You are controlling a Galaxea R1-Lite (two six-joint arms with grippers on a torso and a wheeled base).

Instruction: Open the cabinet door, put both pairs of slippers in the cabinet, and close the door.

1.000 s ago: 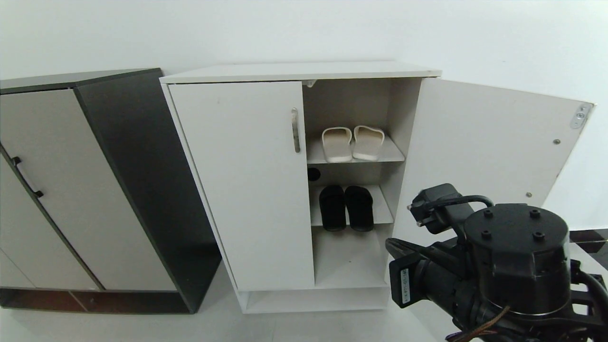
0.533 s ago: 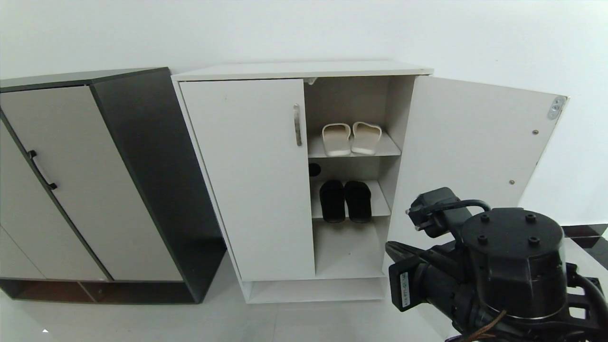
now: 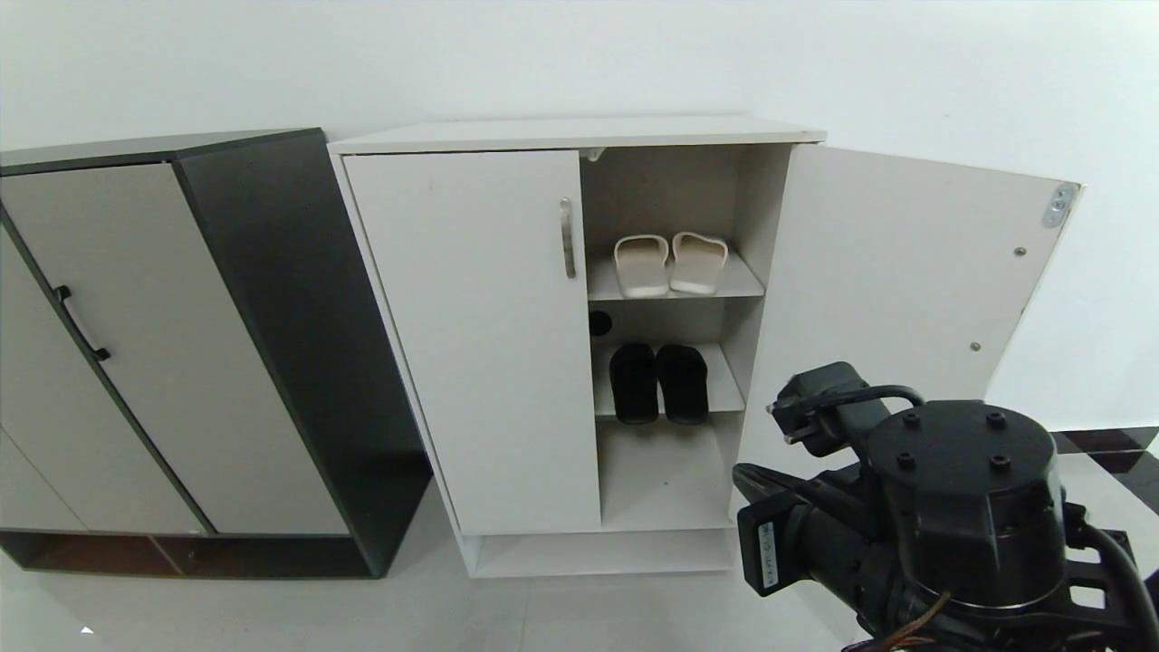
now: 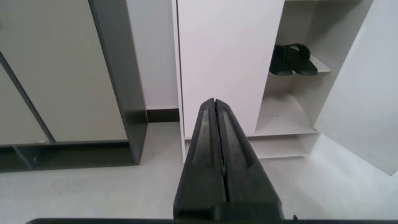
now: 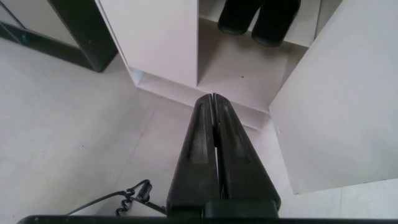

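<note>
On the right, the white door (image 3: 896, 272) stands wide open, and closing it is what we judge remains. Both sets of jaws are pressed together, so a push on that flat panel could slide off or leave it ajar. Black slippers (image 3: 658, 382) lie side by side on the middle shelf of the cabinet (image 3: 579, 134), their near ends close to its front edge; pale slippers (image 3: 670, 263) sit above.

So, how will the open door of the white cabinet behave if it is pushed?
The open door looks like a stiff flat panel, so it would probably swing rather than bend. Its inner face seems smooth with no handle, so the right tool might slide along it.
</note>
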